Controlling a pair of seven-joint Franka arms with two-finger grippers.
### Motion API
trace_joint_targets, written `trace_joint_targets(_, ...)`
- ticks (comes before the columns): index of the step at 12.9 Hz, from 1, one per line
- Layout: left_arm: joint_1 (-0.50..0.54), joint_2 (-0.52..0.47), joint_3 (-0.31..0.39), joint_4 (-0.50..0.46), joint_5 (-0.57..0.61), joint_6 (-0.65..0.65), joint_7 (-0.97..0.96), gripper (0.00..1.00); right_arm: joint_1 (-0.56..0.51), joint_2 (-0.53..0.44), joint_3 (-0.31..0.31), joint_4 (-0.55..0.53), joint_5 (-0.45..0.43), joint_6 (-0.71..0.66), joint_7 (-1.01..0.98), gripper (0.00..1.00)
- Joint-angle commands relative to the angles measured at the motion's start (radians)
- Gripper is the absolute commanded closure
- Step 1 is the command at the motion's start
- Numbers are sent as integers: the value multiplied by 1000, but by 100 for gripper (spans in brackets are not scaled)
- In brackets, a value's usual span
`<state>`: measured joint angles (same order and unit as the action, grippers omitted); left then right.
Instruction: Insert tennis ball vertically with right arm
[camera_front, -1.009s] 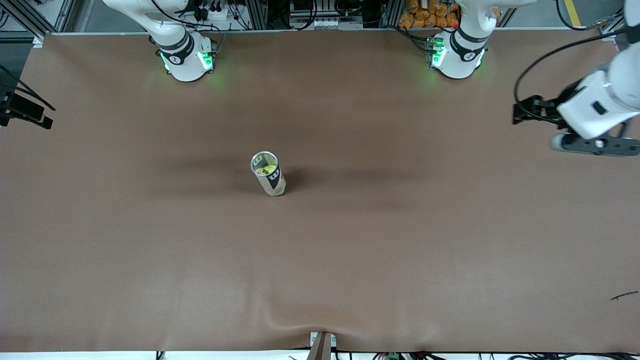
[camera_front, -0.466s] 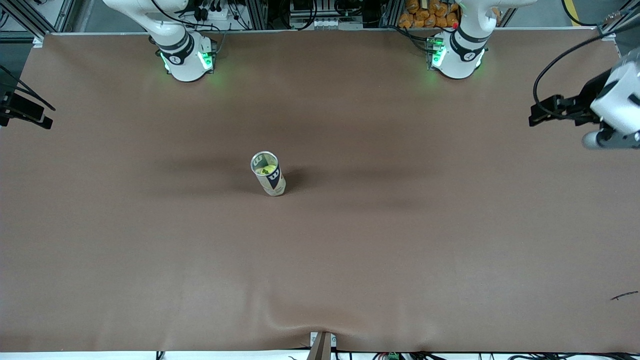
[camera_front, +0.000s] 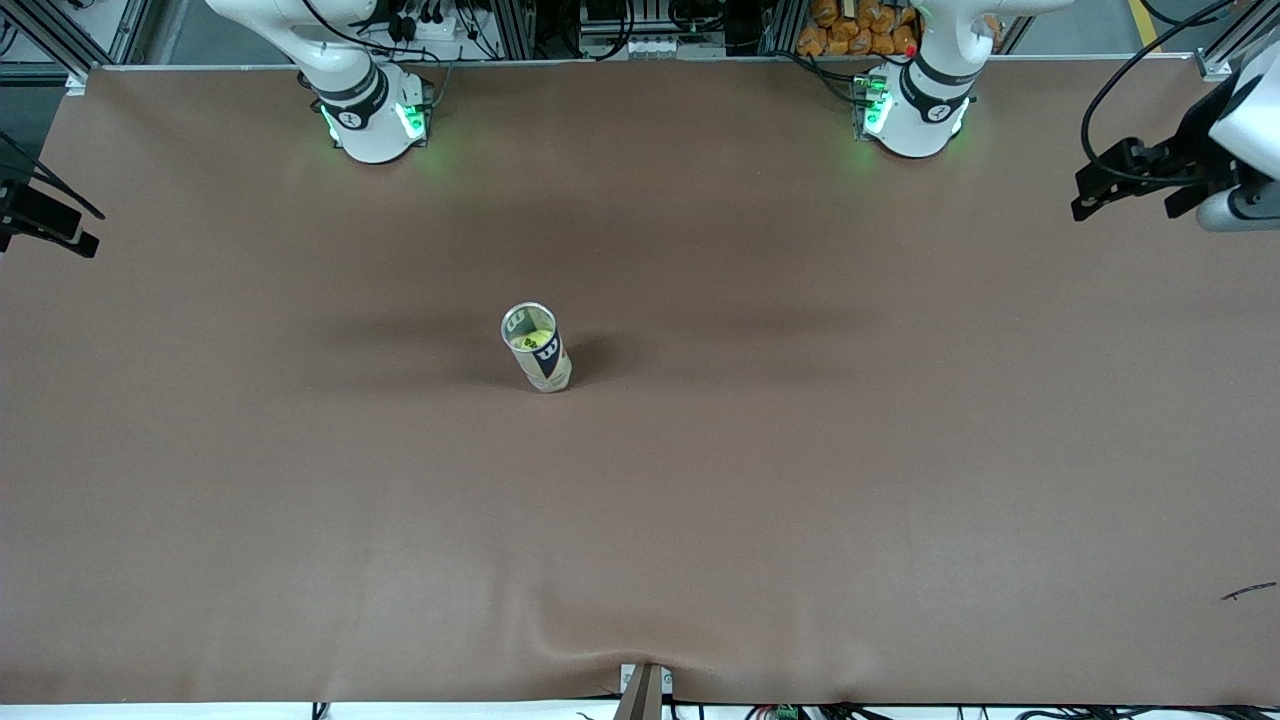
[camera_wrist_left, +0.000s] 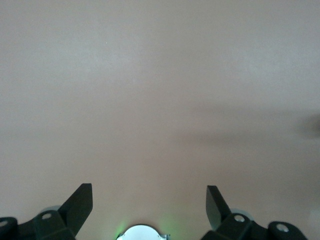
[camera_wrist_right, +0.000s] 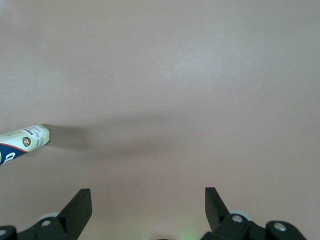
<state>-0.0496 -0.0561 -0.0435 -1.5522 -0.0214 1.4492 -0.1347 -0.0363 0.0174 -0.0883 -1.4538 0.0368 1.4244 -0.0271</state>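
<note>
Landmark: take the ball can as your reference. It stands upright on the brown worktop, between the two arm bases along the worktop, closer to the right one, and nearer to the front camera than both.
Ball can, mouth: you see it open at the top, with a dark label band around the upper body.
Tennis ball: you find it inside the ball can, its yellow-green surface showing just below the rim.
Ball can, wrist check: in the right wrist view you see only the lower part of the ball can at the frame edge, with its shadow stretching across the worktop.
Right gripper: you see its jaws wide apart and holding nothing. It hangs over bare worktop, well apart from the ball can, at the right arm's end.
Left gripper: you see its jaws wide apart and holding nothing. It hangs over bare worktop at the left arm's end, well apart from the ball can.
Left base: you see green lights lit on it.
</note>
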Motion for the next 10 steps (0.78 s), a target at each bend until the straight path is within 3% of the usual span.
trace_joint_targets(1, 2, -18, 19, -32, -2, 36, 33, 0, 3, 15, 2, 27, 12, -9, 16, 0)
trace_joint_targets(4, -6, 7, 57, -23, -3, 37, 41, 0, 1, 15, 2, 27, 9, -9, 15, 0)
trace_joint_targets(10, -4, 24, 60, -17, -2, 56, 72, 0, -2, 22, 2, 27, 3, -9, 15, 0)
